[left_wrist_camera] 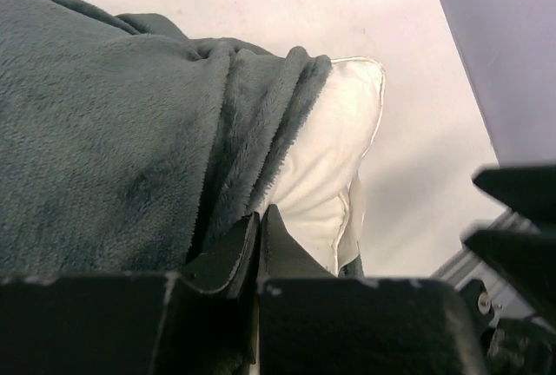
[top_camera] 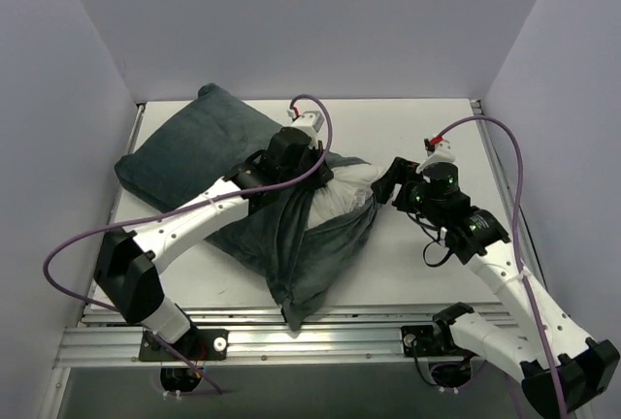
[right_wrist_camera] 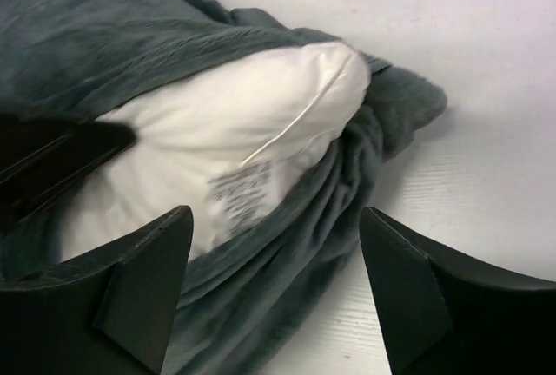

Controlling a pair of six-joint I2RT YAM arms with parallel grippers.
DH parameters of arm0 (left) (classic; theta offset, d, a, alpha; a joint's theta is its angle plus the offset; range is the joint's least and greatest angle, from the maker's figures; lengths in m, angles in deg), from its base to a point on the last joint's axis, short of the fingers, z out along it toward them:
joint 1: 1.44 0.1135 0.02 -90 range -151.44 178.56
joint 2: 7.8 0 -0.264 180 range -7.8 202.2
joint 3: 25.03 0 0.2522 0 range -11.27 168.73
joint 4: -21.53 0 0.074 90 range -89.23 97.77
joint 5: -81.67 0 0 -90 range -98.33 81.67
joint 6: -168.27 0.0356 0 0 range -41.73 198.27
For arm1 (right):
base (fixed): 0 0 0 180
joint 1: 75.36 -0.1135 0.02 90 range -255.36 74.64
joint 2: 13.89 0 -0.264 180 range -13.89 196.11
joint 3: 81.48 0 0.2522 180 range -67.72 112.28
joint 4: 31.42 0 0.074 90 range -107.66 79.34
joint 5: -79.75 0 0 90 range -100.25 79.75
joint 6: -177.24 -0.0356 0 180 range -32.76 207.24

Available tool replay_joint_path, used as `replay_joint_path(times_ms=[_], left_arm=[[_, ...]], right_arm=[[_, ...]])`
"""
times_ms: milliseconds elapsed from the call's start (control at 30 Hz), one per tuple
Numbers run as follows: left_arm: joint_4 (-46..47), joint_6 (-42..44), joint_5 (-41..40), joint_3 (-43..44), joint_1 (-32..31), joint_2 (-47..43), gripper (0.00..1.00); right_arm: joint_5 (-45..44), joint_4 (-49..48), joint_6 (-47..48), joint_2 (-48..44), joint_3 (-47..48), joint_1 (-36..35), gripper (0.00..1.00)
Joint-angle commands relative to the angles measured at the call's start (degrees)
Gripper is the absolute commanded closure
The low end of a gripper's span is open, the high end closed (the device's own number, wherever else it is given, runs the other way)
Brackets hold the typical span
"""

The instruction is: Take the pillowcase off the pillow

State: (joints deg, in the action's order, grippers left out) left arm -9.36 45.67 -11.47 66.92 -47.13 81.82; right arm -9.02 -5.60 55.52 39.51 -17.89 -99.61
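Observation:
The dark grey-teal pillowcase point(top_camera: 194, 152) covers most of the pillow, which lies slantwise from the table's back left to the middle. The white pillow point(top_camera: 344, 191) sticks out bare at its right end. My left gripper point(top_camera: 318, 177) is shut on the pillowcase hem at that opening, and a fold hangs from it toward the front edge. The left wrist view shows the shut fingertips point(left_wrist_camera: 271, 223) where the plush pillowcase point(left_wrist_camera: 104, 132) meets the pillow point(left_wrist_camera: 330, 158). My right gripper point(top_camera: 388, 184) is open beside the bare end. Its wrist view point(right_wrist_camera: 276, 214) shows bunched pillowcase point(right_wrist_camera: 104, 36) under the pillow point(right_wrist_camera: 217, 123) and its printed tag point(right_wrist_camera: 241, 188).
The white table point(top_camera: 427, 128) is walled at the back and on both sides. A metal rail point(top_camera: 320, 337) runs along the front edge by the arm bases. The right arm's dark parts point(left_wrist_camera: 521, 219) show at the right of the left wrist view.

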Motion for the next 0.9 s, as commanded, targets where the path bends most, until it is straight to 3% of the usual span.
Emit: replay_joint_path(times_ms=[0,167,333,633,767,867], left_arm=[[5.8,-1.6,-4.9,6.0,1.4,4.1,0.98],[4.7,-1.9,-7.4,11.4,1.7,10.3,0.98],[2.9,-1.8,-7.6,14.0,1.9,12.7,0.98],[2.0,-1.6,-8.3,12.4,2.1,11.2,0.98],[1.7,-1.6,-8.5,12.5,2.9,10.6,0.97],[1.1,-1.8,-8.1,12.8,4.2,10.0,0.98]], right_arm=[[-6.2,1.7,-6.1,-1.5,1.6,-4.4,0.26],[-9.8,-0.2,-14.6,0.5,-0.4,-13.0,0.22],[-16.3,-0.4,-17.4,5.5,0.3,-20.8,0.21],[-20.2,-2.3,-18.5,13.0,0.3,-23.0,0.27],[-21.2,-2.0,-18.8,15.2,-1.7,-23.4,0.45],[-22.5,-1.2,-19.1,13.6,-4.6,-23.3,0.75]])
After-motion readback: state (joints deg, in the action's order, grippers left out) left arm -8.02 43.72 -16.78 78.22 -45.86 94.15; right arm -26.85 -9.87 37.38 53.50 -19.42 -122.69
